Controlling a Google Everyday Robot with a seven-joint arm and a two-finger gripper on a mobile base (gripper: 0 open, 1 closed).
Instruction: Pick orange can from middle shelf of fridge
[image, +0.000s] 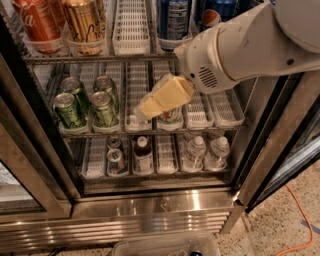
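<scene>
Gripper: we see the cream-coloured gripper (151, 105) at the end of the white arm (240, 42). It hangs in front of the green-can rack, pointing down and to the left. We cannot tell how far it is open, and nothing shows plainly in its hold.
Orange can: the gold-orange can (85, 22) stands upright in the second lane from the left on the middle shelf (100, 58). It is up and to the left of the gripper and well apart from it.
Neighbours on that shelf: a red cola can (37, 22) stands just beside it on the left. An empty white lane tray (131, 25) is on its right, then come blue cans (172, 20).
Rack below: two lanes of green cans (87, 102) stand at the left. One more can (probably green too) is partly hidden behind the gripper.
Bottom rack: it holds small cans (115, 157), a dark bottle with a white cap (142, 152) and water bottles (205, 150).
Fridge: its door is open, and the ribbed steel base (150, 220) catches the light.
Floor: an orange cable (300, 225) trails across speckled flooring at the right.
</scene>
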